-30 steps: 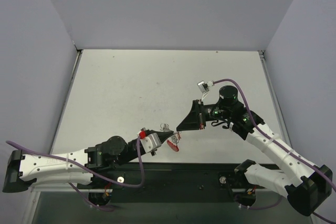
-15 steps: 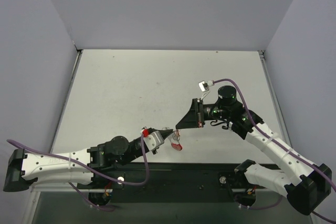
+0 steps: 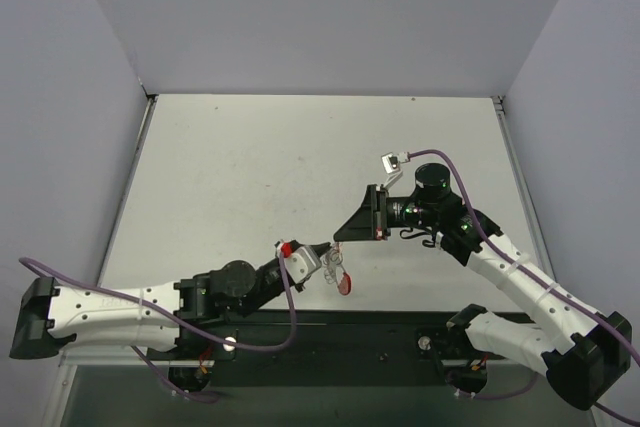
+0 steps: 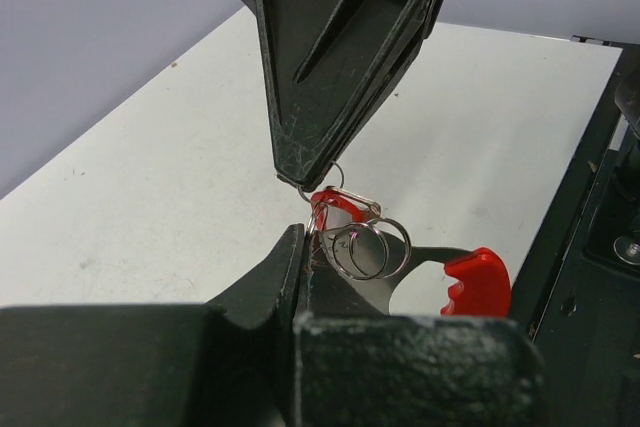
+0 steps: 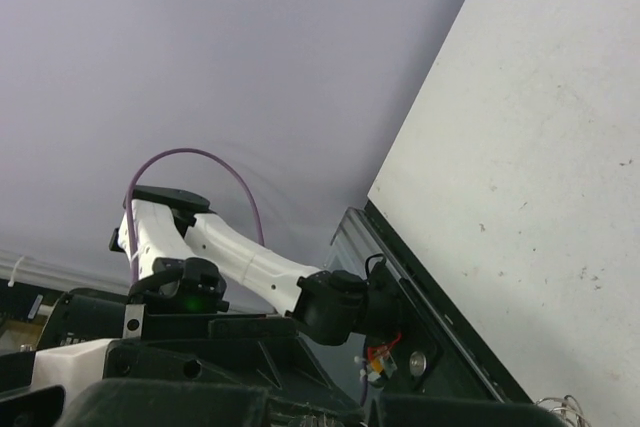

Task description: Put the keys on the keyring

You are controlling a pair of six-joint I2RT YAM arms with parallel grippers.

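My left gripper [image 3: 318, 256] is shut on the keyring, pinching its bunch of silver wire rings [image 4: 370, 246]. The red curved clip [image 4: 478, 282] hangs off to the right and shows in the top view [image 3: 344, 282]. My right gripper [image 3: 339, 237] is shut, and its tip [image 4: 305, 180] sits just above the left jaws. It pinches a small wire loop from which the keys [image 4: 337, 210], a tiny red tag with a pale centre, hang against the rings. In the right wrist view only a bit of silver ring [image 5: 566, 409] shows at the bottom edge.
The white table [image 3: 260, 177] stretches behind both grippers, with grey walls on three sides. A black base rail [image 3: 400, 332] runs along the near edge just under the clip. The left arm [image 5: 230, 247] shows in the right wrist view.
My left gripper has moved slightly right and forward with the keyring, still under the right gripper's tip. The red clip swung right. The right gripper has barely moved.
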